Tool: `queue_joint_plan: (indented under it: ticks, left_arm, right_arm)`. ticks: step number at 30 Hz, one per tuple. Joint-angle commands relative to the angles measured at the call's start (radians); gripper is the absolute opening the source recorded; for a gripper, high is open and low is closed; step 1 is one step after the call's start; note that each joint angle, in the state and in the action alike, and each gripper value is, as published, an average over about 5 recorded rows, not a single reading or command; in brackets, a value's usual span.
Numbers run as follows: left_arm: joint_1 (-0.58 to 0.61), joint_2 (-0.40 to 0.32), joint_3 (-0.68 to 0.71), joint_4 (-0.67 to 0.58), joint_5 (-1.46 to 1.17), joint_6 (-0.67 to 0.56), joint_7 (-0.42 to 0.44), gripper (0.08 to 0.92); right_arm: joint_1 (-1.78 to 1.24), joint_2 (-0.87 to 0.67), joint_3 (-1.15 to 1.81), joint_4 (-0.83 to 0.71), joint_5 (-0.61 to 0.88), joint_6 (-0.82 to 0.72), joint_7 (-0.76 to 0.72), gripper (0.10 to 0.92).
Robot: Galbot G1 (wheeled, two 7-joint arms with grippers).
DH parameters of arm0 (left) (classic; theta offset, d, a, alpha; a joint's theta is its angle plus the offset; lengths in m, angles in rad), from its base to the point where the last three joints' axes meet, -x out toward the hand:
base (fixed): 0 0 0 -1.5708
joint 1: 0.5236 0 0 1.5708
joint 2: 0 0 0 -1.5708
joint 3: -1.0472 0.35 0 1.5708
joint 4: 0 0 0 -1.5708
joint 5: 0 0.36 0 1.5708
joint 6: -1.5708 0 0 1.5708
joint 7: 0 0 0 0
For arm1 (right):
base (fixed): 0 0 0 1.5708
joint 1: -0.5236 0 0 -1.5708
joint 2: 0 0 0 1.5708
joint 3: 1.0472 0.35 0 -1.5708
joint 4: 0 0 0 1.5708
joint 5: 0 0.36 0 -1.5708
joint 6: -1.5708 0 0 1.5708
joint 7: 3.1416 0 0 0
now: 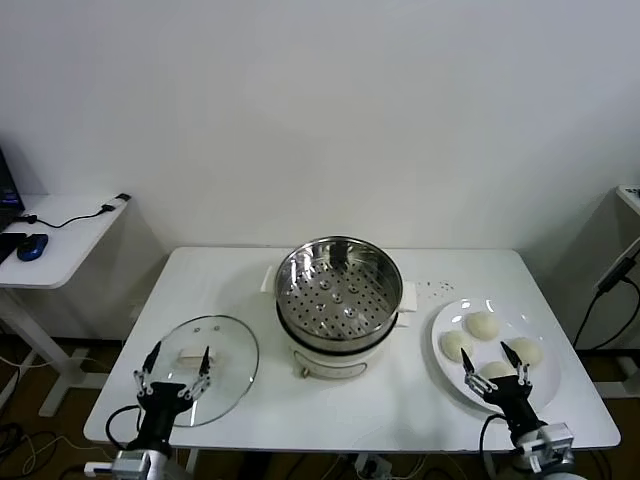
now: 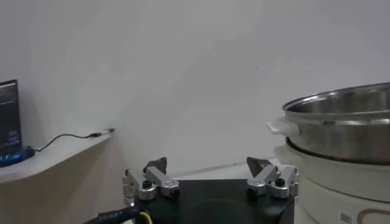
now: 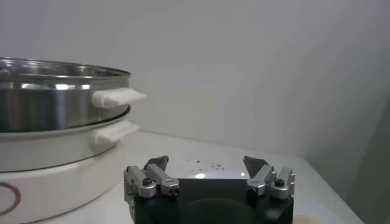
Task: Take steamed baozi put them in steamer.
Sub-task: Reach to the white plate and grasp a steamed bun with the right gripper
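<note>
The steamer (image 1: 338, 290), a shiny perforated steel basket on a white cooker base, stands mid-table with nothing in it. Several cream-white steamed baozi (image 1: 483, 325) lie on a white plate (image 1: 520, 318) at the right. My right gripper (image 1: 487, 358) hangs open at the plate's near edge, its fingers either side of the nearest bun (image 1: 493, 371). My left gripper (image 1: 180, 358) is open over the near side of a glass lid. The left wrist view has the open left gripper (image 2: 207, 164) with the steamer (image 2: 347, 128) beyond. In the right wrist view the open right gripper (image 3: 207, 161) faces the wall, with the steamer (image 3: 55, 97) off to the left.
A round glass lid (image 1: 225, 345) with a white handle lies flat at the table's front left. A white side desk (image 1: 60, 235) with a mouse and cable stands off to the left. The wall runs close behind the table.
</note>
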State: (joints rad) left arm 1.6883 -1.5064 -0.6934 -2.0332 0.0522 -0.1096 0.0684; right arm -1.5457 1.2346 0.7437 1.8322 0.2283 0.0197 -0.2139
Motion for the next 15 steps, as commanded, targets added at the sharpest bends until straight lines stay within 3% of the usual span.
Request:
queue_joint_plan:
  ticks: [1, 6, 10, 15]
  left_arm:
    - [0.009, 0.000, 0.000, -0.004, -0.001, -0.003, -0.005, 0.823]
    - [0.013, 0.004, 0.002, -0.009, 0.000, -0.005, -0.005, 0.823]
    - [0.016, 0.009, 0.005, -0.015, 0.000, -0.005, -0.005, 0.823]
    - [0.013, 0.008, 0.005, -0.013, -0.003, -0.004, -0.012, 0.823]
  right_arm:
    - [0.050, -0.077, 0.011, -0.004, -0.010, -0.076, -0.051, 0.823]
    - [0.128, -0.272, 0.024, -0.065, -0.111, -0.156, -0.215, 0.823]
    - [0.201, -0.517, -0.020, -0.172, -0.178, -0.192, -0.418, 0.823]
    - [0.386, -0.733, -0.140, -0.336, -0.333, -0.142, -0.703, 0.823]
